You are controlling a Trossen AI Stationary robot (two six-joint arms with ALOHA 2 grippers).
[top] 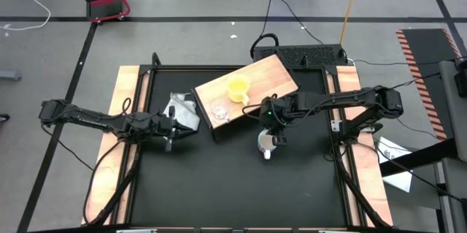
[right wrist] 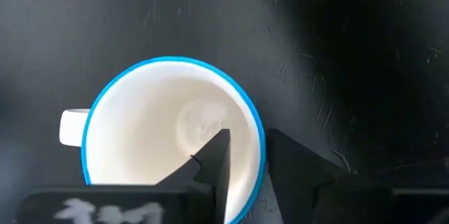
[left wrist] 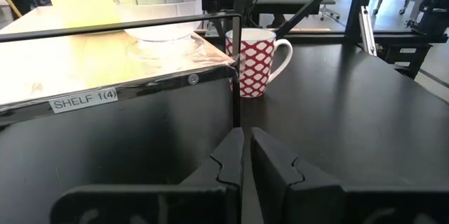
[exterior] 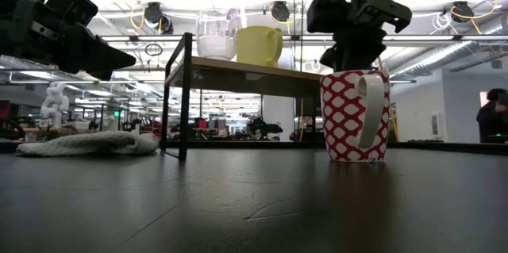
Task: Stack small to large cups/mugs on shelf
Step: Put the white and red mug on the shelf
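We begin with the black desk (top: 233, 182), where a rectangular shelf with a light wood-grain top and dark metal legs (top: 273, 72) stands at an angle near the far side. On the shelf top sit a yellow handled mug (top: 238, 88) and, beside it toward the shelf's near end, a small clear glass cup (top: 219, 109). The large white mug with a red-patterned outside and blue rim (right wrist: 172, 136) is not yet on the shelf; it stands upright on the desk just in front of the shelf. The right gripper (right wrist: 245, 164) hangs directly above it, one finger inside the bowl and one outside, straddling the rim opposite the handle at a narrow spacing; we cannot tell whether the fingers already press the wall. To do this well, we judge the fingers should pinch the wall firmly, lift straight up clear of the shelf edge, then set the mug down beyond the yellow one. The left gripper (left wrist: 245, 157), fingers nearly together and empty, waits low beside a crumpled white-grey cloth (top: 184, 112).
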